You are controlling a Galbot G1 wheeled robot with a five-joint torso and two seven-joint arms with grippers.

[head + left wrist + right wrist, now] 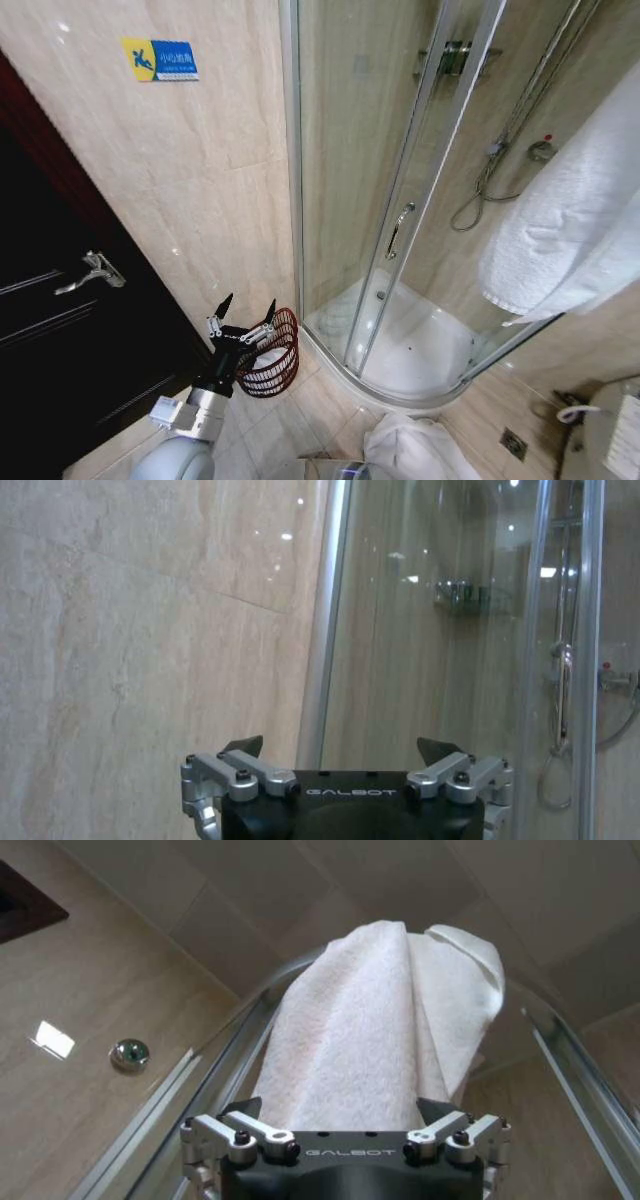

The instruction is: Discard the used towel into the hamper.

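The left tool (243, 312) is being held open and empty just above the hamper (276, 356), on its door side. Farther off, up by the shower enclosure (400, 200) and well apart from the hamper, the towel (375, 1042) hangs just in front of the open right tool (345, 1121), its length running away from the jaws.

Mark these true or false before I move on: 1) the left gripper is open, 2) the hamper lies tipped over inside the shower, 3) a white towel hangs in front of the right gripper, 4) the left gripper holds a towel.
1) True: the left gripper is open.
2) False: the hamper stands upright on the floor outside the shower enclosure, beside the wall.
3) True: the white towel hangs right before the right gripper.
4) False: it is empty.
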